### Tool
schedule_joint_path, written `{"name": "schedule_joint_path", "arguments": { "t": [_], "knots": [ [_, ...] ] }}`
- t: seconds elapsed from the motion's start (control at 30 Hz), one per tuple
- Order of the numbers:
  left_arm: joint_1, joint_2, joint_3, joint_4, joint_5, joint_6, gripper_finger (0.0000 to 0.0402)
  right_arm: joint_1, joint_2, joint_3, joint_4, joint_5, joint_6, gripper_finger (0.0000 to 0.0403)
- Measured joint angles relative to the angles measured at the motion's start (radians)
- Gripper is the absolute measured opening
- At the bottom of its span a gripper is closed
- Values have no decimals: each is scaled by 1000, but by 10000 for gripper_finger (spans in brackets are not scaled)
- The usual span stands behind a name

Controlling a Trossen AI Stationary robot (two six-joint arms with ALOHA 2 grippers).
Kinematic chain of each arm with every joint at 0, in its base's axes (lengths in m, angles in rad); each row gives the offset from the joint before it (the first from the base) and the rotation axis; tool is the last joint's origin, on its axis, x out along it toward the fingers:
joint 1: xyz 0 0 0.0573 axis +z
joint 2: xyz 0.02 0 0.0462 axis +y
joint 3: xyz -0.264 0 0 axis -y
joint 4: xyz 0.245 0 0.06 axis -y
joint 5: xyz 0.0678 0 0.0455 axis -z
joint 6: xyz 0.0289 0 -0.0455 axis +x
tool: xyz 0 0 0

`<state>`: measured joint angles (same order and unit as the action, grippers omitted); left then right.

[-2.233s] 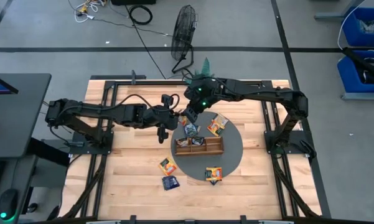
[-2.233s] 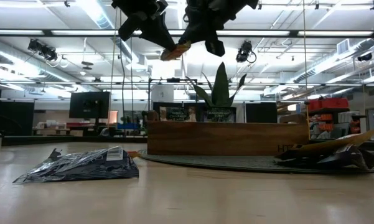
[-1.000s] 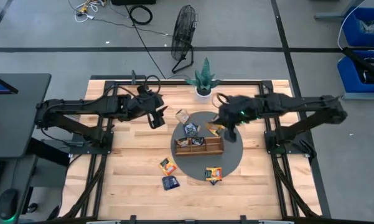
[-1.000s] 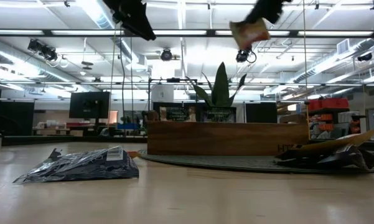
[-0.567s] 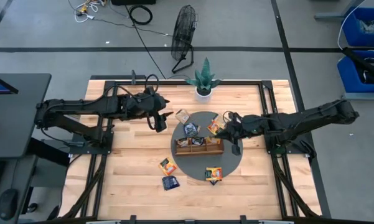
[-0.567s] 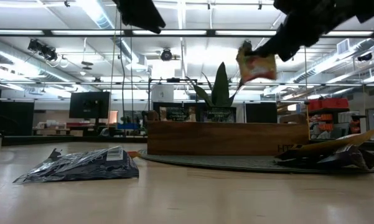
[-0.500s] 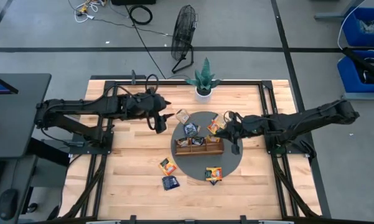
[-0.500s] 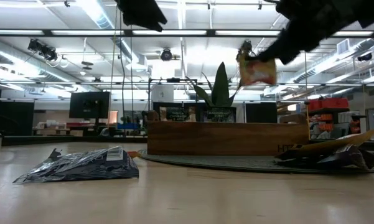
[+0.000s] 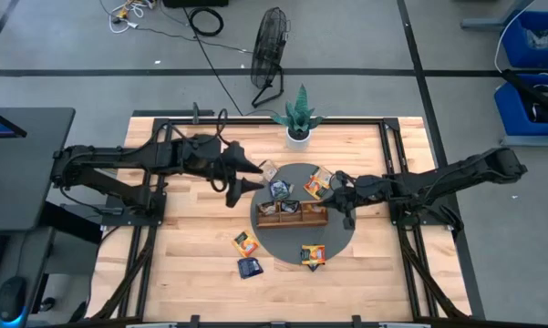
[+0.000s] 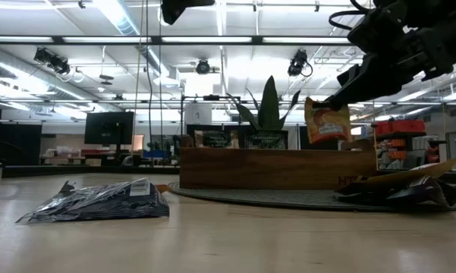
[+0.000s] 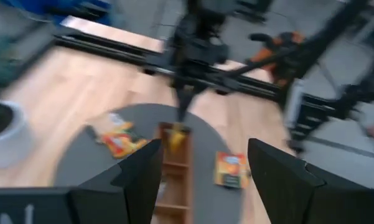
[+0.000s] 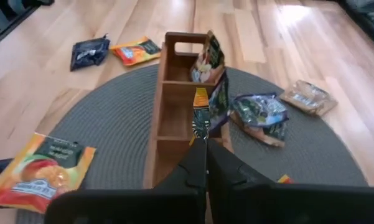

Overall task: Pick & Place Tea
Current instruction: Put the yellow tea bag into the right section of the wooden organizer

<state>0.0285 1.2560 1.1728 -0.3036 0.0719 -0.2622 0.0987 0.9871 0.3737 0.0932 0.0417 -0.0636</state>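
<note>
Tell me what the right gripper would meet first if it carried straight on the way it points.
Probably the wooden tray. The right gripper, shut on an orange sachet, points along the tray's compartments, with the near end compartment just ahead; depth is hard to judge.

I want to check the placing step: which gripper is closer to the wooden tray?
The right gripper. It hangs just over the right end of the wooden tray, shut on an orange tea sachet. The left gripper hovers open over bare table, beyond the mat's left edge.
</note>
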Motion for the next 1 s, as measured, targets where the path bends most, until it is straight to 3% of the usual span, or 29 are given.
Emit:
{"name": "schedule_joint_path", "arguments": {
  "t": [0.1,0.43,1.0],
  "knots": [
    [-8,0,0,-13,47,-16,238,-17,0,0,0,-17,-37,0],
    [-47,67,0,-37,55,-10,238,-88,36,-1,23,-107,-95,0],
    [-61,138,0,-51,42,-8,238,-111,198,-1,107,-126,-111,0]
  ]
}}
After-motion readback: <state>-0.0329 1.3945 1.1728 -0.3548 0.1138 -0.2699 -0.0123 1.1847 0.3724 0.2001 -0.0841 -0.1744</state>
